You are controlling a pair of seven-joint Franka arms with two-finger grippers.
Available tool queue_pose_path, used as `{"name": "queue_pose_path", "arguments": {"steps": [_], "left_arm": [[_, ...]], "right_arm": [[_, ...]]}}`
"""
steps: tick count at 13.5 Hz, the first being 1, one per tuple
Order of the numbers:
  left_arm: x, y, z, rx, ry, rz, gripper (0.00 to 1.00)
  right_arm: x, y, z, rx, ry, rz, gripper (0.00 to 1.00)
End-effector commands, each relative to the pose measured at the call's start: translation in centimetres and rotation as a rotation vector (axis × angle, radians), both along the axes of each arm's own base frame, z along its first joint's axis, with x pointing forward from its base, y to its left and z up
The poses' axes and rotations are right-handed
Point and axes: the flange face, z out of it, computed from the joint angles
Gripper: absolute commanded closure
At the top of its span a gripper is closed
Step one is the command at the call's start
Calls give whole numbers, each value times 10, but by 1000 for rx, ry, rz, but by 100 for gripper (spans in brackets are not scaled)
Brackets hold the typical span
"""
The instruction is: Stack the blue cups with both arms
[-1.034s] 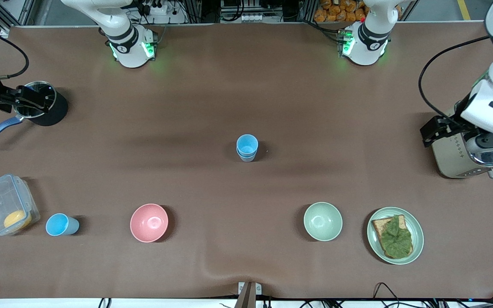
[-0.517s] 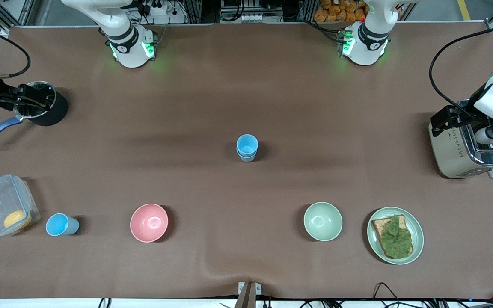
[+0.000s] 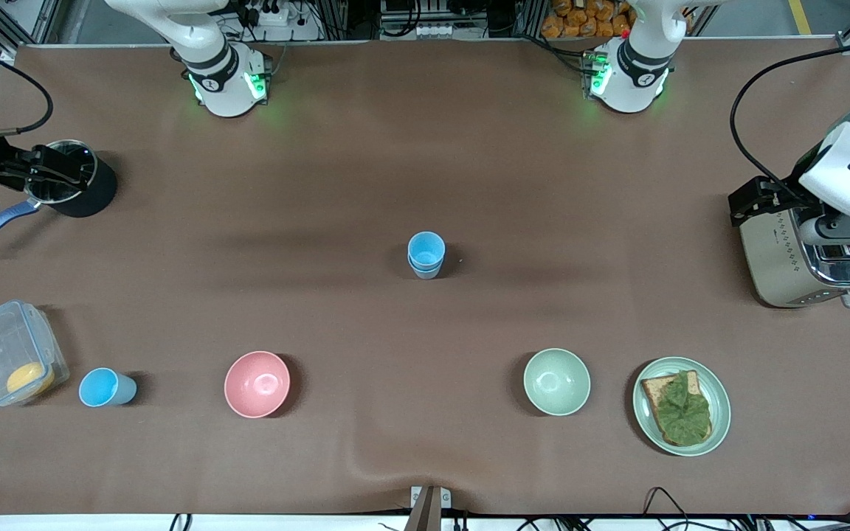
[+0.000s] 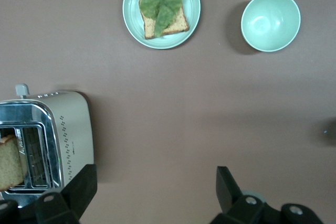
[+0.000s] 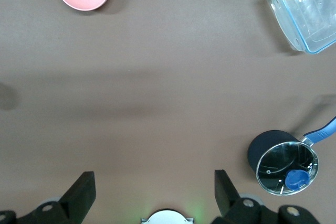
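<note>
Nesting mid-table — tapered plastic blue cups (image 3: 426, 254), smooth-walled.

We can read no text, brand or number anywhere in these views. The only marks we find are rows of small dark dots on the side of the toaster (image 4: 68, 135), which form no letters, and a small round emblem on each arm's base collar (image 3: 644, 80), too small for us to make out.
</note>
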Motion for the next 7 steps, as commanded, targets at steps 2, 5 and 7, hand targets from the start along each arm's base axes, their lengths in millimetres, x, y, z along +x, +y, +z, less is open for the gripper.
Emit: {"name": "queue_pose_path", "arguments": {"steps": [2, 5, 7], "left_arm": [[-5, -1, 4, -23, 11, -9, 0], [-6, -3, 14, -37, -6, -8, 0], [-9, -2, 19, -23, 11, -8, 0]], "right_arm": [[-3, 0, 1, 13, 1, 10, 0], [-4, 0, 3, 29, -1, 8, 0], [-5, 2, 4, 33, -4, 10, 0]]}}
